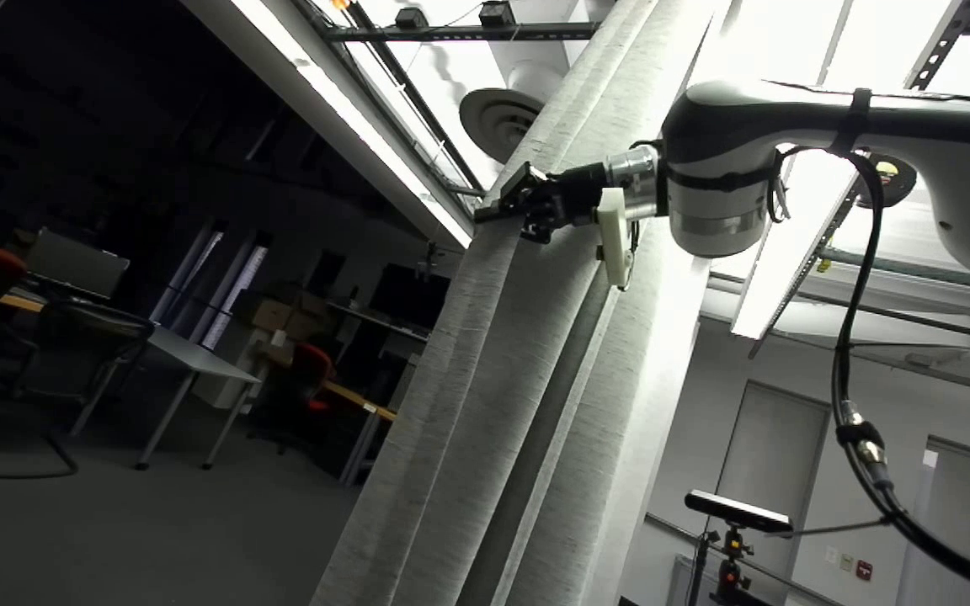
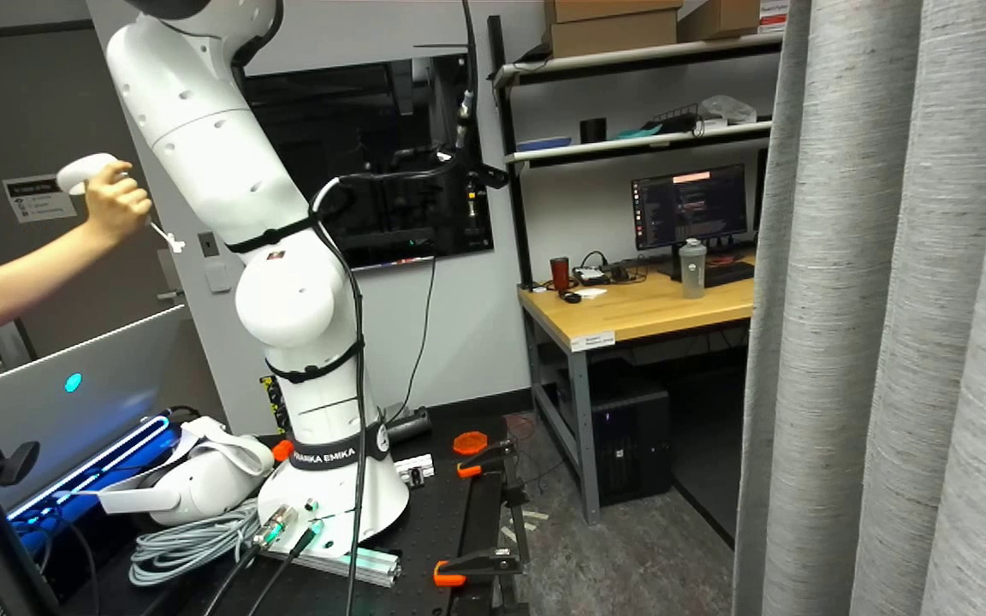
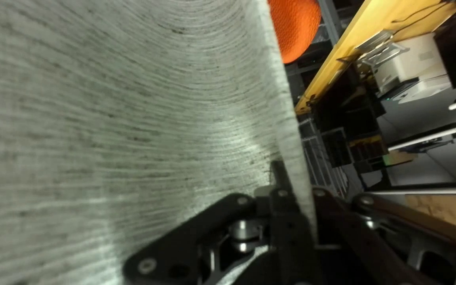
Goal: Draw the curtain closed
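Observation:
The curtain is tall, pale grey-white fabric with vertical folds, and in an exterior view it hangs bunched beneath the arm's wrist. In another exterior view the curtain fills the right side. In the wrist view the curtain covers the left and middle. Its free edge runs down between my two fingers. My gripper is at the curtain's edge, high up. In the wrist view the gripper has its fingers close together around the fabric edge, shut on it. One fingertip is hidden behind the edge.
A ceiling vent and light strips are near the gripper. A camera on a stand is below the arm. A wooden desk stands beyond the curtain. A person's hand holds a controller. An orange chair is past the curtain edge.

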Tool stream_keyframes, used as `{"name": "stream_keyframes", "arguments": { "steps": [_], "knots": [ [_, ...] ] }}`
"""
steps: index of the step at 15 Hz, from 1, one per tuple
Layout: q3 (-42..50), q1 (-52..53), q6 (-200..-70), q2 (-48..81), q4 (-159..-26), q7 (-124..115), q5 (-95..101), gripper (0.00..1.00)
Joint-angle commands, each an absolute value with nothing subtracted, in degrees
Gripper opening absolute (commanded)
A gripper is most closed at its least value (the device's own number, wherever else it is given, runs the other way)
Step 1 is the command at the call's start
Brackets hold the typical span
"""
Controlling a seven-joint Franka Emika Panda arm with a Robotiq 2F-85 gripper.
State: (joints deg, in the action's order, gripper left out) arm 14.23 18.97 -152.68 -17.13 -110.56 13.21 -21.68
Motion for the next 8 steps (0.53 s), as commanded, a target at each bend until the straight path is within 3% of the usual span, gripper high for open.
{"name": "stream_keyframes", "arguments": {
  "steps": [1, 5, 6, 8],
  "knots": [
    [14.7, 17.8, -141.9, -17.3, -108.6, 21.7, -27.4, 0.00],
    [15.0, 16.3, -130.6, -17.1, -105.6, 27.5, -32.9, 0.00],
    [7.6, 15.5, -133.6, -20.8, -111.2, 21.1, -28.5, 0.00],
    [5.4, 16.1, -131.7, -21.8, -111.5, 21.3, -29.2, 0.00]
  ]
}}
